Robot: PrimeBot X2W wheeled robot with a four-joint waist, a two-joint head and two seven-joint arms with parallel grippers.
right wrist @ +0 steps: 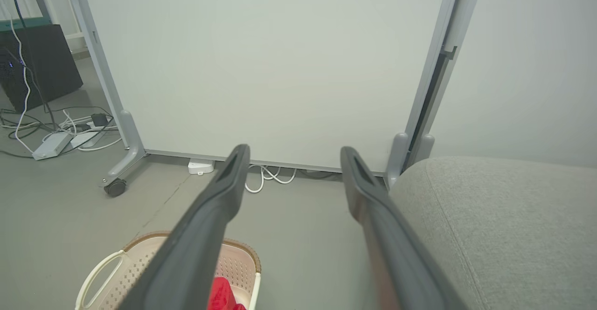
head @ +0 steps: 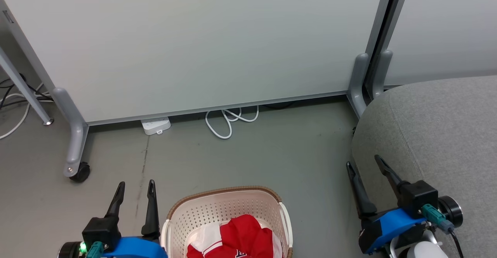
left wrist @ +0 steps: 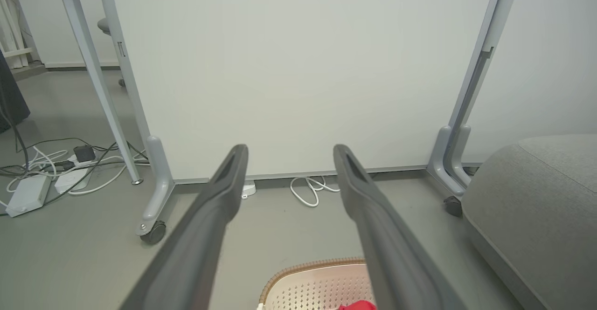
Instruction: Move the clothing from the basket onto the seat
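Clothing [head: 237, 236] red, white-trimmed, crumpled in cream perforated basket [head: 217, 207].

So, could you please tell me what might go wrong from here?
The clothing lies bunched in the basket, so one pinch may snag only part of it or lift the basket too. The open right gripper hangs by the edge of the seat; a swing could catch the fabric. The white cable ahead could tangle the robot if it rolls forward.
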